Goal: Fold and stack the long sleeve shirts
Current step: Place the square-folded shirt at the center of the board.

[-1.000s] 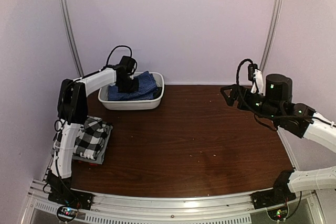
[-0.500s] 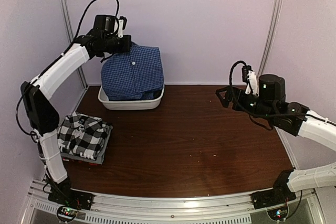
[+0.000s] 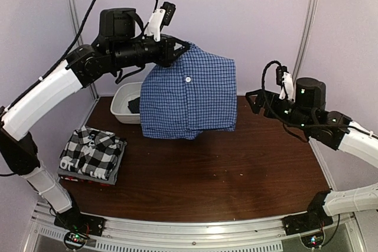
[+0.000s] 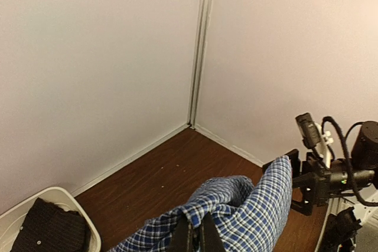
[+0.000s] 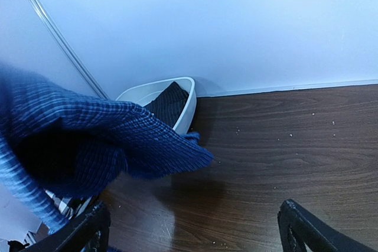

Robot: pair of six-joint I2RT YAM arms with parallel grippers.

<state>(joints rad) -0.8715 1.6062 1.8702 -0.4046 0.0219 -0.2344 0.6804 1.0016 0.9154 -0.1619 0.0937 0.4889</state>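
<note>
The blue-and-white check shirt point(image 3: 189, 95) hangs in the air above the table's back middle. My left gripper point(image 3: 176, 51) is shut on its top edge, and in the left wrist view the closed fingertips point(image 4: 195, 235) pinch a fold of the shirt point(image 4: 254, 210). My right gripper point(image 3: 255, 101) stands open just right of the hanging cloth, not touching it. In the right wrist view the shirt point(image 5: 88, 140) fills the left side ahead of that open gripper point(image 5: 195, 234). A black-and-white plaid shirt point(image 3: 94, 151) lies folded on top of a grey one point(image 3: 113, 176) at the near left.
A white oval basin point(image 3: 121, 111) stands at the back left with a dark garment point(image 3: 134, 104) in it, seen too in the wrist views as basin point(image 5: 190, 105) and garment point(image 4: 50, 228). Walls close the back and both sides.
My left arm has lifted the check shirt out of the basin and swung it up and to the right over the table. The right arm has shifted only slightly.
</note>
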